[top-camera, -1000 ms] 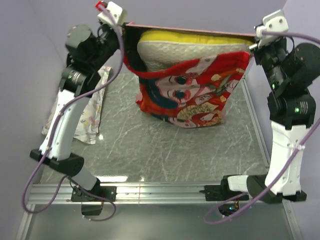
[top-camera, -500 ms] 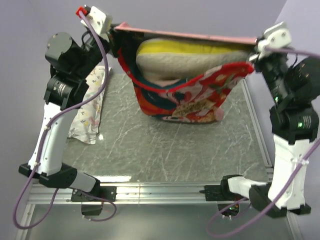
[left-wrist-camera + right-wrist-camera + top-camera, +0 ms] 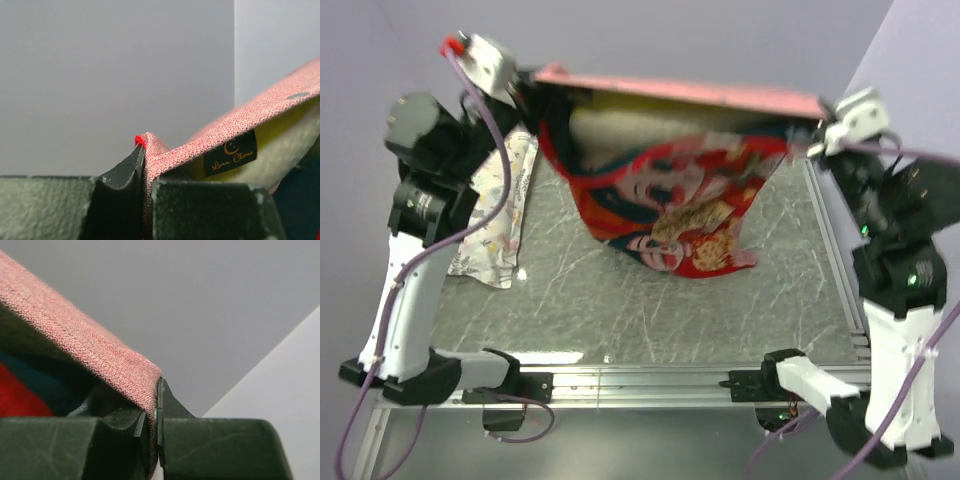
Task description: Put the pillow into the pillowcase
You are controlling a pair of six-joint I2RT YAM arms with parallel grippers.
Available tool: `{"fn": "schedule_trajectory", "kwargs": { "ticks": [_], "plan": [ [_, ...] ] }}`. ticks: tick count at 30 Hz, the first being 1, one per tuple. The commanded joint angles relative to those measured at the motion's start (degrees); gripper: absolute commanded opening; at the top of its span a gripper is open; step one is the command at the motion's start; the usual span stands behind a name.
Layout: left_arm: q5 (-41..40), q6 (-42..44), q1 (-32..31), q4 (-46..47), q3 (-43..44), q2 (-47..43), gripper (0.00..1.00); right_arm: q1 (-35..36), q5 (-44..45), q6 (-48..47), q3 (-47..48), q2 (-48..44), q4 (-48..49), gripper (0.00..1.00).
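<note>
Pillowcase (red, printed with cartoon faces) hangs above the table, stretched by its pink upper hem between my two hands. My left gripper is clamped on one top corner and my right gripper on the other, each with its fingers closed on the cloth and nothing else in them.

Top view only: the whole hanging case and the pillow inside its open mouth. The pillow shows as a pale shape with a yellow strip just under the hem, blurred here. The lower end of the case dangles close to the tabletop; I cannot tell whether it touches. A white patterned cloth lies at the table's left, beside my left arm.

Left wrist view only: a red stitch at the pinched corner, cream and yellow pillow surface behind the hem, and a black label under the hem. The label bears a gold crescent moon and gold script, perhaps "Luna Chara" — too small to read with confidence.

Right wrist view only: coarse pink weave between my fingers, with red and dark teal print below it.
</note>
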Motion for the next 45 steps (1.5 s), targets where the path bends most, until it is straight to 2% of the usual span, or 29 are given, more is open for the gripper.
{"fn": "schedule_trajectory", "kwargs": {
  "ticks": [1, 2, 3, 4, 6, 7, 8, 9, 10, 11, 12, 13, 14, 15, 16, 17, 18, 19, 20, 22, 24, 25, 28, 30, 33, 36, 40, 45],
  "plan": [
    [-14.83, 0.0, 3.94, -0.78, -17.06, -3.86, 0.0, -3.27, 17.71, 4.26, -14.27, -8.2, 0.32, 0.0],
    [-14.56, 0.7, 3.49, -5.51, -20.49, -2.29, 0.0, -2.91, 17.44, 4.52, -18.92, -7.77, -3.54, 0.0],
    [-14.81, -0.42, 3.4, -6.61, -19.82, -1.67, 0.0, -2.82, 19.17, 5.92, -18.97, -7.41, -3.75, 0.0],
    [-15.08, -2.09, 5.49, -6.18, -17.73, -1.49, 0.0, -3.26, 20.24, 6.54, -13.75, -6.19, -2.97, 0.0],
    [-14.46, -7.44, 8.4, -3.72, -2.66, -0.18, 0.0, -4.22, 21.82, 5.15, -2.16, -3.04, -3.31, 0.0],
    [-16.12, -7.9, 10.15, -3.98, 6.11, 4.45, 0.0, -4.4, 22.44, 4.27, 15.74, 2.99, -4.53, 0.0],
    [-16.92, -8.08, 10.86, -4.33, 16.12, 7.62, 0.0, -4.4, 23.4, 2.78, 26.28, 7.05, -4.63, 0.0],
    [-17.1, -6.6, 11.13, -1.37, 33.27, 10.18, 0.0, -4.49, 24.63, -0.54, 36.65, 11.18, -3.85, 0.0],
    [-19.63, -5.11, 11.13, 3.53, 36.84, 11.42, 0.0, -4.49, 26.21, -2.4, 48.85, 16.01, 1.47, 0.0],
    [-22.7, -3.7, 11.13, 9.41, 31.04, 8.3, 0.0, -4.4, 27.44, -4.16, 48.54, 15.8, 6.13, 0.0],
    [-23.77, -1.34, 11.13, 22.43, 25.24, 5.14, 0.0, -4.4, 28.58, -4.78, 44.53, 13.62, 11.31, 0.0],
    [-24.13, -0.27, 11.13, 22.39, 23.62, 3.98, 0.0, -4.4, 29.38, -4.36, 29.96, 5.68, 20.07, 0.0],
    [-24.31, 0.09, 11.22, 19.69, 28.12, 5.18, 0.0, -4.4, 28.52, -3.48, 21.89, 1.6, 23.2, 0.0],
    [-23.61, -0.25, 11.22, 16.53, 27.65, 5.46, 0.0, -4.49, 26.77, -2.34, 15.46, -1.84, 23.93, 0.0],
    [-22.39, 0.44, 11.22, 16.5, 23.99, 2.15, 0.0, -4.49, 24.84, -2.42, 7.04, -5.7, 23.06, 0.0],
    [-20.9, 2.88, 11.22, 19.02, 11.25, -0.32, 0.0, -4.4, 24.47, -1.81, 5.13, -6.26, 20.88, 0.0],
    [-17.05, 4.38, 11.13, 19.66, 6.86, -2.17, 0.0, -4.4, 23.25, 0.11, 4.42, -6.18, 17.2, 0.0],
    [-15.8, 5.53, 10.79, 16.01, 4.9, -3.06, 0.01, -4.4, 23.06, -0.3, 3.89, -4.96, 11.08, 0.0],
    [-16.83, 5.28, 10.78, 15.36, 2.97, -3.07, 0.0, -4.49, 23.58, -0.4, 3.45, -4.69, 10.75, 0.0],
    [-22.45, 4.75, 12.0, 13.08, 3.82, -1.85, 0.0, -4.49, 25.78, -1.36, 4.83, -3.64, 14.77, 0.0],
    [-23.43, 2.75, 14.11, 16.04, 5.4, -2.1, 0.0, -4.4, 26.83, -2.85, 9.57, -1.97, 15.93, 0.0],
    [-23.17, 2.21, 16.04, 18.32, 5.23, -2.88, 0.0, -4.4, 27.27, -3.47, 14.82, 0.21, 16.55, 0.0],
    [-24.13, 2.38, 16.32, 23.0, 7.94, -2.89, 0.0, -4.49, 27.98, -4.79, 21.96, 2.43, 17.86, 0.0],
    [-24.48, 3.25, 16.32, 22.39, 12.42, -2.19, 0.0, -4.49, 27.89, -4.62, 23.13, 1.48, 18.75, 0.0],
    [-25.45, 6.32, 16.32, 24.83, 13.41, -3.24, 0.0, -4.4, 27.28, -4.0, 22.52, -0.55, 18.66, 0.0],
    [-24.23, 7.04, 16.32, 25.47, 12.09, -5.35, 0.0, -4.4, 25.44, -4.09, 18.31, -3.54, 16.91, 0.0],
    [-24.04, 6.77, 16.32, 24.41, 7.53, -6.14, 0.0, -4.4, 21.84, -1.9, 4.99, -7.49, 12.96, 0.0],
    [-25.27, 6.95, 16.32, 25.47, 4.35, -3.34, 0.0, -4.49, 20.34, 0.39, -7.79, -7.85, 12.33, 0.0]
  ]
}}
